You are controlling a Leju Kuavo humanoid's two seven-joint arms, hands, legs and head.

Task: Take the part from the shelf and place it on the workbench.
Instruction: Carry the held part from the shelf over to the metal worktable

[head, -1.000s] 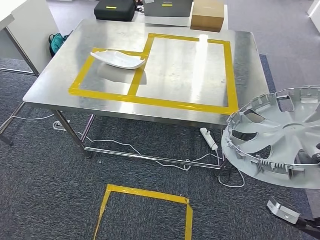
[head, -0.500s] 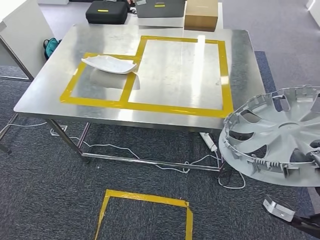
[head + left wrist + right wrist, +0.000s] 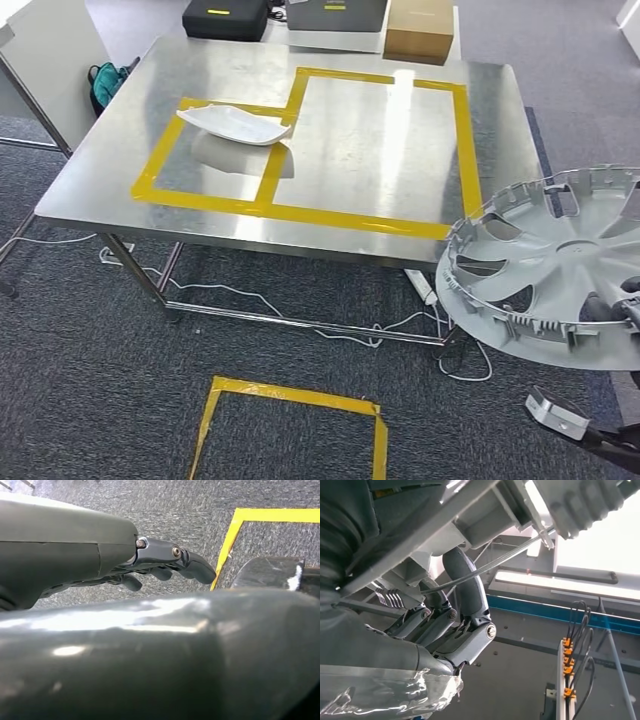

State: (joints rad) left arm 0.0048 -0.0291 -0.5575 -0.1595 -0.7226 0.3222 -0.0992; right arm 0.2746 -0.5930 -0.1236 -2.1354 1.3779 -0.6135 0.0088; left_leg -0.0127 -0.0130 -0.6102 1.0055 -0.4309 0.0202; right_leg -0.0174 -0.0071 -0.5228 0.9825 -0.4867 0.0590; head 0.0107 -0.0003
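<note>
Head view: the hubcap (image 3: 555,270) is carried at the robot's right side, off the floor and short of the surface (image 3: 362,130). Dark fingers of the right robot hand (image 3: 623,308) show at its near right edge, gripping it from below. The cap is a round disc with no long axis; it lies nearly flat, tilted a little, its ribbed inner side with clips facing up. From the hand, the surface lies ahead and to the left, and the cap's far rim is just beside the surface's near right corner but still outside it. On the surface, yellow tape (image 3: 460,140) frames a large bay nearest the hand and a smaller bay farther left, where a white part (image 3: 235,123) already lies. The right hand is plainly the nearer one to the large bay; by my judgement the coming move turns on carrying the cap forward and left over that tape line, kept level.

Left wrist view: the left robot hand (image 3: 166,565) hangs over carpet near a strip of floor tape (image 3: 230,535), fingers fairly straight and holding nothing.

Right wrist view: the right hand's fingers (image 3: 469,600) curl up against the cap's grey ribbed underside (image 3: 433,515), closed on it.
</note>
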